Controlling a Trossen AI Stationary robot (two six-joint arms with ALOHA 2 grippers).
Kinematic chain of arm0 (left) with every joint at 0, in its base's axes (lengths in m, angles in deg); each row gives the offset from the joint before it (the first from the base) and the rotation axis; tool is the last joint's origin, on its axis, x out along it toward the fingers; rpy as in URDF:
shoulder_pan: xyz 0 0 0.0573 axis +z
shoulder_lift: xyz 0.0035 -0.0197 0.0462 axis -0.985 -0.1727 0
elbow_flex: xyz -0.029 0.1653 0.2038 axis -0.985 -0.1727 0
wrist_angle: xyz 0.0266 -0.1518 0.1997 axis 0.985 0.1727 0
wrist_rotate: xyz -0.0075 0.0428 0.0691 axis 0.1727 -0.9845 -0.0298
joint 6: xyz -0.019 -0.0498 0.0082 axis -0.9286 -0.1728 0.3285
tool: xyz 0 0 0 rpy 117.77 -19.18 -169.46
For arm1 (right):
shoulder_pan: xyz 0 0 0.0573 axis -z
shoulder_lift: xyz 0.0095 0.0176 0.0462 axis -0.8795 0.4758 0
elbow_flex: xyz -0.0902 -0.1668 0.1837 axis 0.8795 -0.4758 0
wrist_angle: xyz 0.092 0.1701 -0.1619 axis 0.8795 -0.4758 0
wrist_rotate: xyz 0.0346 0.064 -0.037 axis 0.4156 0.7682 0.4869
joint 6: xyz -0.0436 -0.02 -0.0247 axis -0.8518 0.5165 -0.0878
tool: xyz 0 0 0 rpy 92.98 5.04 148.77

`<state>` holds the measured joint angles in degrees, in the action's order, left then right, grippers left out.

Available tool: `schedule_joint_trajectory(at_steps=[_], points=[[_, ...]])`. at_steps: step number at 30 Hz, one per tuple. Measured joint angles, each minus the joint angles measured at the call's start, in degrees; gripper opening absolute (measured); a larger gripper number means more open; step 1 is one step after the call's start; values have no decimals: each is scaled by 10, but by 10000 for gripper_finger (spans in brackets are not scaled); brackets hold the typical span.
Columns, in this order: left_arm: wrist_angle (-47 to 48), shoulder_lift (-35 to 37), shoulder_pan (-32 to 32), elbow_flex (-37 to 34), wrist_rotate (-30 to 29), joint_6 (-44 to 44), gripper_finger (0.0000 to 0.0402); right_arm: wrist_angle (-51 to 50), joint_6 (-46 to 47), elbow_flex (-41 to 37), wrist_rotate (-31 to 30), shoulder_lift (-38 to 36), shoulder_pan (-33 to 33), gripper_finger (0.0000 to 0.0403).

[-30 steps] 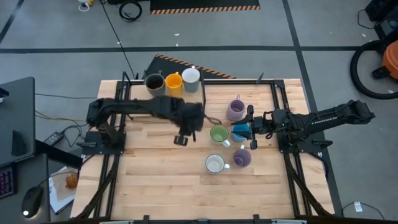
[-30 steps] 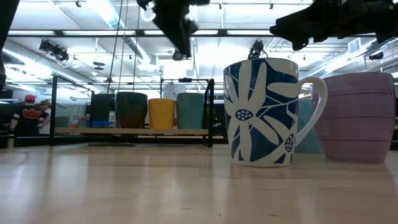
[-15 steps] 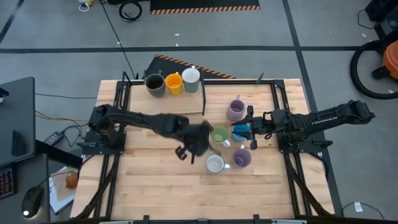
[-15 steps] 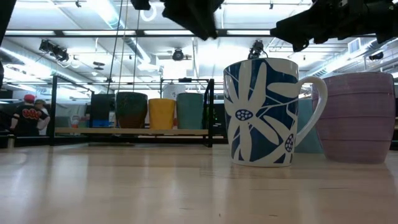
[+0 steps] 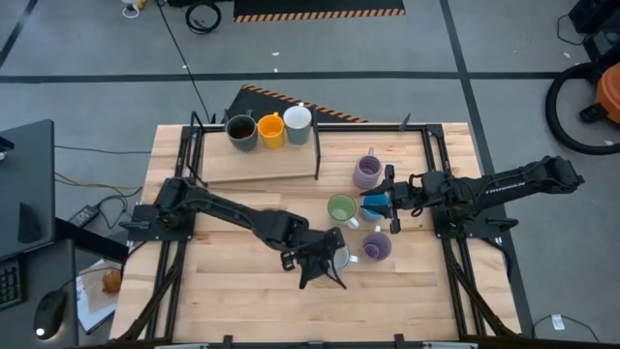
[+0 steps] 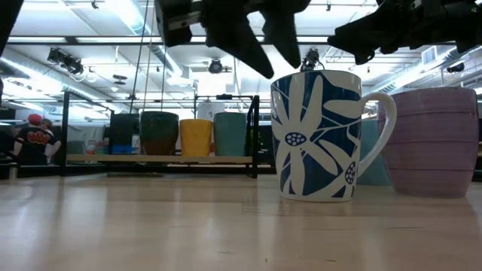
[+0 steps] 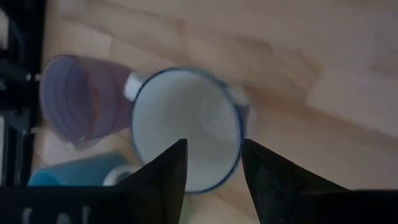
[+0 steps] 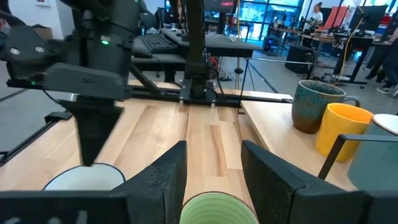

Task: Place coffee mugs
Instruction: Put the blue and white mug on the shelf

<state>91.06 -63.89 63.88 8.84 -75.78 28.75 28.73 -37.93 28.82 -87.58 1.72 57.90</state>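
Note:
My left gripper (image 5: 325, 264) (image 7: 214, 162) hangs open just above the white mug with blue flowers (image 5: 336, 255) (image 6: 316, 135) (image 7: 186, 127), one finger over its opening and one beyond its rim. That mug stands upright on the table beside a lavender mug (image 5: 377, 246) (image 7: 74, 102). My right gripper (image 5: 387, 199) (image 8: 211, 168) waits open over the green mug (image 5: 341, 208) (image 8: 217, 208) and the blue mug (image 5: 374, 205). A second lavender mug (image 5: 367, 172) stands farther back. The dark brown (image 5: 240, 129), orange (image 5: 271, 128) and grey-teal mugs stand in a row on a raised board.
The raised wooden board (image 5: 262, 160) lies at the table's far left, framed by a black metal rail (image 5: 318, 145). Bare tabletop (image 5: 242, 291) stretches along the near side. People stand in the room behind (image 6: 34, 143).
My left gripper has swung from beside the raised board toward the table's near edge and to the right, turning as it went, and now hangs over the white flowered mug. It has stayed open. No mug has moved.

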Motion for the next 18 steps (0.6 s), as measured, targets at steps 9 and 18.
schedule_joint_trajectory(at_steps=[9, 18], points=[[14, -8, -5, 1, 0, 25, 169, 5, 1, 0, 0, 0, 0, 158], [22, -41, -4, 0, -22, 74, 168, 8, 1, 0, 0, 0, 0, 158]])
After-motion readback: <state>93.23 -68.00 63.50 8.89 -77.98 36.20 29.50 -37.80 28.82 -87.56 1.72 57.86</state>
